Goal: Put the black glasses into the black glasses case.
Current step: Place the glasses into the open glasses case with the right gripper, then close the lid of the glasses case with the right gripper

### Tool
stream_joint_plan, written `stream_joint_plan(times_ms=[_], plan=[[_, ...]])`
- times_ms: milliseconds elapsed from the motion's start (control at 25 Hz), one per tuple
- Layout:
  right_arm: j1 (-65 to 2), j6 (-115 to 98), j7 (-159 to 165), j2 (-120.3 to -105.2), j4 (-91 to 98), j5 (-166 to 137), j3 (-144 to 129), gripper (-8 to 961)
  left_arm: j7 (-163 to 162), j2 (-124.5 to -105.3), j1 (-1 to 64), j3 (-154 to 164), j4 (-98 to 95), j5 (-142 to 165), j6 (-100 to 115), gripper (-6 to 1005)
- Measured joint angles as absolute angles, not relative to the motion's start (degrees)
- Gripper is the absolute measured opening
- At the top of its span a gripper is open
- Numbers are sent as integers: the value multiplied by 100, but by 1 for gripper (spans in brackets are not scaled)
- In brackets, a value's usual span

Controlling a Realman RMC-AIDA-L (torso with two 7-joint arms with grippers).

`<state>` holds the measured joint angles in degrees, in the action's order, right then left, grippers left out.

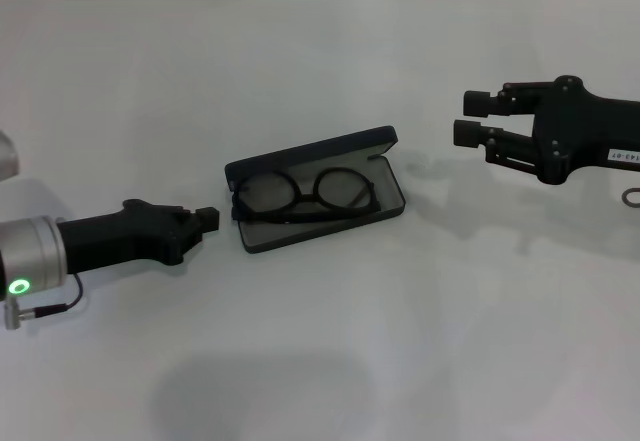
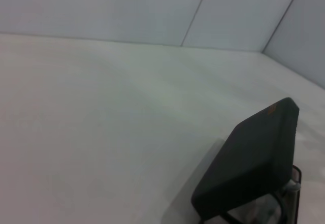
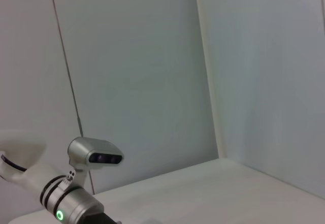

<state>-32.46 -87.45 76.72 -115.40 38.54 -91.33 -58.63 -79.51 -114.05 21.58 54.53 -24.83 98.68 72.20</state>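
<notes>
Head view, case: the oblong matte black hard glasses case (image 1: 318, 193) lay open on the white table (image 1: 320, 361), its lid tipped up at the back.
Head view, glasses: the thin black-framed glasses with round clear lenses (image 1: 303, 195) lay mostly inside the case, their left end sticking out over its left rim.
Head view, left gripper: the chunky black left gripper (image 1: 203, 222) was low, just beside the case's left end, not touching it. Its fingers looked pressed together and held nothing.
Head view, right gripper: the black right gripper (image 1: 473, 118) hung well apart to the right of the case. Its fingers were spread with a gap between them, and it held nothing.
Head view, step: the glasses were not fully in, so I think the putting-in was not quite done. Their left end still had to be pushed in, and then perhaps the lid shut. That would need a soft push down on the lid.
Head view, writing: a small white label on the right arm was too small to read.
Left wrist view, case: the lid's black back showed close up, with a tiny orange mark (image 2: 272, 108) that could not be read.
Right wrist view: only the left arm's silver wrist with a green light (image 3: 60, 215) showed.
</notes>
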Motion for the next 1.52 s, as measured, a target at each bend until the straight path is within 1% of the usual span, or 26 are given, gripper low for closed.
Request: stream_joint_plan(times_ms=[440,800,920,1160,1280,1360,1520], plan=[[-3225,-8739,7435,-11539,3482,-8974,-5862,357,-7918,-11570,2323,5457,-2448,9940,7221,3],[-3216,-8744,7433,-11540,3471,-8973,-5858,357,-7855,-11608,2326,5464,-2444,9942,7308,3],[-3216,-8803,7442,-11540,3437,-8965,-5689,357,-7865,-11560,2265,5442,-2468,9934,7422,3],[-3241,-9056,7489,-11498,3218,-8964,-4968,357,-7764,-11308,1963,5093,-2538,9740,8402,2],[-3299,-9001,7467,-11537,3145,-8963,-4796,357,-7653,-11244,1846,4766,-2580,9736,9113,21],[-3412,-8850,7377,-11580,3048,-8960,-4881,357,-7594,-11232,1826,4578,-2585,9732,9552,34],[-4028,-8321,7099,-11614,2378,-8712,-5266,356,-7773,-11225,1871,4454,-2596,9732,10131,59]])
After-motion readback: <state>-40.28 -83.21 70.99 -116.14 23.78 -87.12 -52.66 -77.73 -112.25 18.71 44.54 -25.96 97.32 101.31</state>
